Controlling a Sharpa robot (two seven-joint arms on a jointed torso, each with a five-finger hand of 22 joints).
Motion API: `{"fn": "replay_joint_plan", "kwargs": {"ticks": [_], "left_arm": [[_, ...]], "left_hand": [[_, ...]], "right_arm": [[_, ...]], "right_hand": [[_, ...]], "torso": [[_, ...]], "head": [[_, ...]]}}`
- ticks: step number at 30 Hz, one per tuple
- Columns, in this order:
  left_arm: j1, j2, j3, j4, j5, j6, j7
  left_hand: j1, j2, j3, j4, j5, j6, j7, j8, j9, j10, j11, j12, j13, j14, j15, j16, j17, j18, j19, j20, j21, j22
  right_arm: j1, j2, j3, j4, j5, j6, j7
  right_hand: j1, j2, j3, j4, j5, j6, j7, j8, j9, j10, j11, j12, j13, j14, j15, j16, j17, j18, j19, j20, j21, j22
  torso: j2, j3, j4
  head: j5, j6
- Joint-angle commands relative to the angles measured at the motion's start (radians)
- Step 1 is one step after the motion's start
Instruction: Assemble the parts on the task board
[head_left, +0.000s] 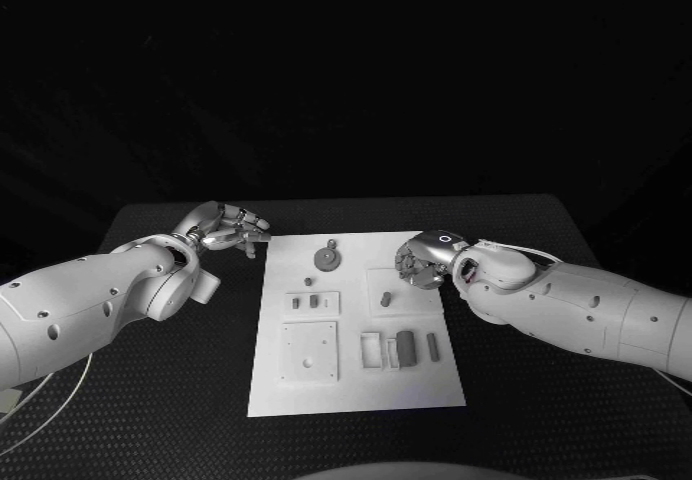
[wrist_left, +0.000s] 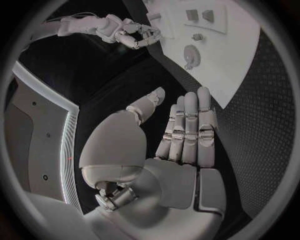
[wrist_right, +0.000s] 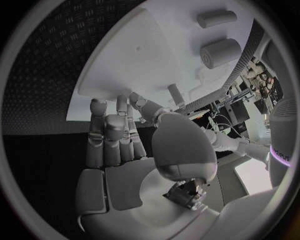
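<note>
The white task board (head_left: 361, 385) lies in the middle of the table. A round grey part (head_left: 329, 260) sits near its far edge, and a small part (head_left: 387, 297) stands just behind it. Two small parts (head_left: 304, 299) sit in a square recess, with a larger square plate (head_left: 309, 350) below. Several oblong pieces (head_left: 405, 346) lie at the right. My left hand (head_left: 228, 228) hovers off the board's far left corner, its fingers (wrist_left: 187, 125) straight and empty. My right hand (head_left: 426, 260) hangs over the board's far right part, fingers (wrist_right: 112, 135) curled, holding nothing.
Black textured table (head_left: 173, 380) surrounds the board on all sides. In the right wrist view two grey cylinders (wrist_right: 220, 52) show on the board (wrist_right: 144, 60). The left wrist view shows the board (wrist_left: 237, 55), the round part (wrist_left: 191, 52) and my right hand (wrist_left: 134, 35).
</note>
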Motion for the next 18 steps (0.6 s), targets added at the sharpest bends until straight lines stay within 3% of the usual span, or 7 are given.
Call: {"fn": "replay_joint_plan", "kwargs": {"ticks": [1,13,18], "left_arm": [[0.001,0.002,0.001,0.003,0.009,0.003,0.015],[0.001,0.004,0.001,0.006,0.01,0.006,0.013],[0.001,0.003,0.001,0.005,0.01,0.007,0.012]], "left_hand": [[-0.006,0.003,-0.007,-0.001,0.002,-0.009,0.002,-0.003,-0.001,-0.009,0.007,0.0,-0.002,0.003,0.004,-0.005,0.001,0.03,0.008,0.003,-0.005,-0.002],[-0.004,0.003,-0.007,-0.002,0.002,-0.01,0.003,-0.003,-0.002,-0.012,0.008,-0.001,-0.005,0.005,0.005,-0.007,0.005,0.031,0.01,0.002,-0.006,-0.002],[-0.003,0.003,-0.007,-0.002,0.002,-0.011,0.003,-0.003,-0.002,-0.013,0.008,-0.001,-0.007,0.006,0.005,-0.007,0.006,0.031,0.012,0.002,-0.006,-0.002]], "right_arm": [[-0.014,0.003,-0.007,-0.003,-0.008,0.042,-0.008],[-0.02,0.004,-0.007,-0.003,-0.007,0.042,-0.003],[-0.02,0.003,-0.007,0.0,-0.007,0.041,-0.001]], "right_hand": [[-0.008,-0.006,0.015,-0.002,-0.002,0.02,0.009,0.006,0.001,0.013,-0.003,-0.006,-0.014,0.005,-0.007,-0.004,0.0,0.031,0.007,-0.003,0.001,0.017],[-0.021,-0.005,0.032,-0.009,-0.002,0.035,0.002,0.015,0.006,0.033,-0.01,-0.004,-0.014,0.007,-0.014,-0.005,0.001,0.031,0.011,-0.006,0.002,0.018],[-0.028,-0.019,0.031,-0.011,-0.002,0.034,0.002,0.014,0.006,0.035,-0.01,-0.006,-0.014,0.008,-0.014,-0.006,0.001,0.031,0.011,-0.006,0.002,0.018]], "torso": [[0.0,-0.0006,-0.0006],[0.0,-0.0001,-0.0004],[0.0,-0.0001,-0.0004]], "head": [[0.001,-0.001],[-0.002,-0.004],[-0.002,-0.004]]}}
